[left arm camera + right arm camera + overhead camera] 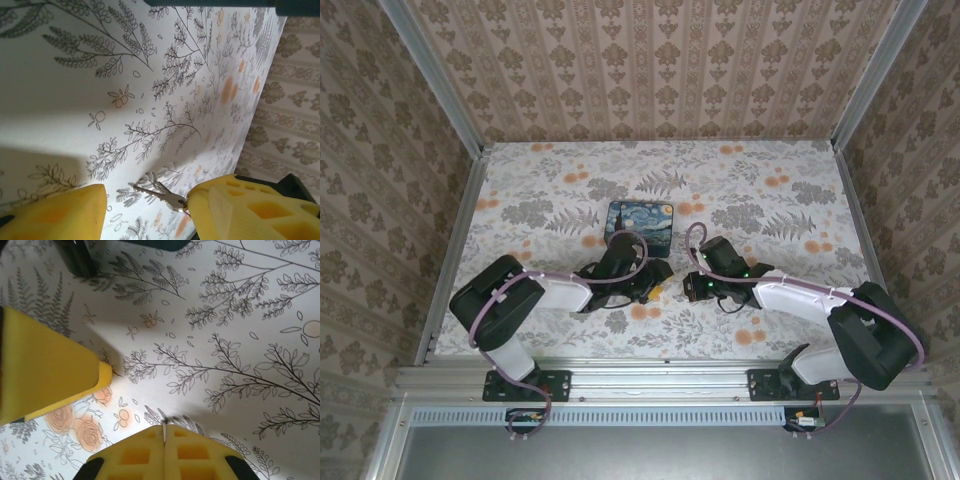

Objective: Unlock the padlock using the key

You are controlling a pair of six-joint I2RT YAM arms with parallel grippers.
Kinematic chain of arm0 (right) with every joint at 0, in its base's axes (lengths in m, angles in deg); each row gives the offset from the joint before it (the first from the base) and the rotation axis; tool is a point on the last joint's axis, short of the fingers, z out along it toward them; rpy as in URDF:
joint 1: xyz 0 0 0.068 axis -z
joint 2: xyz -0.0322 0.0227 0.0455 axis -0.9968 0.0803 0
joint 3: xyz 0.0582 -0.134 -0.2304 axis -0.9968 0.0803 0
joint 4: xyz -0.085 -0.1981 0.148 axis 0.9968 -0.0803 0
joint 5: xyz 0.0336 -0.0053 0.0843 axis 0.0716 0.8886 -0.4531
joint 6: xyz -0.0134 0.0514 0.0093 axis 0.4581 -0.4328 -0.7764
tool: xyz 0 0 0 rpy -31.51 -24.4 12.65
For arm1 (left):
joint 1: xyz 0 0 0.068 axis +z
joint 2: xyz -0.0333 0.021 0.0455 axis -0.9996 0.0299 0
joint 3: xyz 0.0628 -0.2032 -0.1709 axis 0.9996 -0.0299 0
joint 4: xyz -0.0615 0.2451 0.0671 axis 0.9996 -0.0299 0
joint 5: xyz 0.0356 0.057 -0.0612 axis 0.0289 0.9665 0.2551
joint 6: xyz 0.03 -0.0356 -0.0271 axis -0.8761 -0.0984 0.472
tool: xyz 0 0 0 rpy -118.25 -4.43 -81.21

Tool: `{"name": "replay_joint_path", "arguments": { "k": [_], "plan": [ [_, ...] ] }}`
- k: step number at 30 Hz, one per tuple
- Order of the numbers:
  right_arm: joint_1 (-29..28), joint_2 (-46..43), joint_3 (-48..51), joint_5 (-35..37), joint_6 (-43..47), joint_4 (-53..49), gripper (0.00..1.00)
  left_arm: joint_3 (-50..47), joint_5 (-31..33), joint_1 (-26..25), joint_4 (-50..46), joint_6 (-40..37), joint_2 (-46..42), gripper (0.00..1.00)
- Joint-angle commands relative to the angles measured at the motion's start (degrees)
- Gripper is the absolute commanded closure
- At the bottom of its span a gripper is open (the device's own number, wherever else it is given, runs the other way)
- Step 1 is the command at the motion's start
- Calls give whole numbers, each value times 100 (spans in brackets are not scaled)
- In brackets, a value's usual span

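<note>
A: Left fingers (250, 210), what state?
B: Spread, wide gap, low over the table (75, 125). Nothing pinched.
A: Key?
B: The key (161, 194) is held up off the floral table by the right fingertips, inside that gap. It's thin and pale. Its head end touches the finger on the right of the left wrist view, and the blade points up-left. The other finger is well apart from it.
A: Right fingers?
B: Right fingers (195, 455) are pressed together, seam tight. There's a thin pale sliver at the seam tip, it's the key.
A: Layout from the top?
B: Both wrists meet mid-table, tips facing each other and just beside one another, on the near side of the blue tin (640, 220). In the right wrist view one left finger sits close to the right tips.
</note>
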Motion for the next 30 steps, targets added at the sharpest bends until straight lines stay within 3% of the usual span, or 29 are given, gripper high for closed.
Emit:
{"name": "replay_joint_path", "arguments": {
  "k": [1,4,10,30],
  "plan": [
    [35,15,-72,-209,-116,62,100,-210,207,-167,10,1078,-259,32],
    [35,82,-61,-227,-120,99,100,-211,383,-290,-370,1539,-486,31],
    [35,-273,-64,-315,-256,159,100,52,584,-124,-1583,1551,-1079,27],
    [-358,-533,-336,-868,-742,1110,100,144,230,45,-1129,2356,-1131,22]
  ]
}}
